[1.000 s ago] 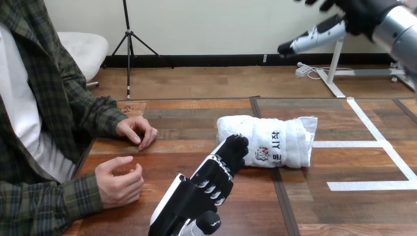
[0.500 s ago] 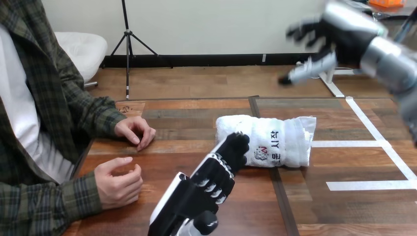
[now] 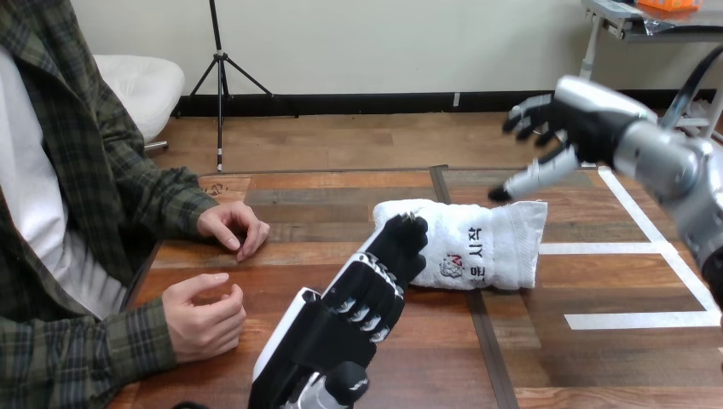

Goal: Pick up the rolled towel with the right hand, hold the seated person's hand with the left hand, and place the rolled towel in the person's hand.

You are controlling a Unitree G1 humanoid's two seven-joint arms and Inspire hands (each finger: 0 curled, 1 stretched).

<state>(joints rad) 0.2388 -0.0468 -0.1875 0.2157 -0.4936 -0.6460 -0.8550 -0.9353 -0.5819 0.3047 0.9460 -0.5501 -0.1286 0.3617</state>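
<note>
On the table (image 3: 341,183), rolled towel (image 3: 490,243) lies left-to-right.

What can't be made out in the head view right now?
Rolled towel: left end hidden behind the left robot hand.
Whether that hand touches the towel: cannot tell.
Right robot hand: height above the towel unclear, single view.
Person's lower hand: palm hidden by its curled fingers.

The rolled towel (image 3: 477,247) is white and printed, and lies on its side mid-table (image 3: 597,358). The person's far hand (image 3: 232,226) rests at its 9 o'clock and the person's near hand (image 3: 200,315) at 8 o'clock, both loosely curled.
</note>
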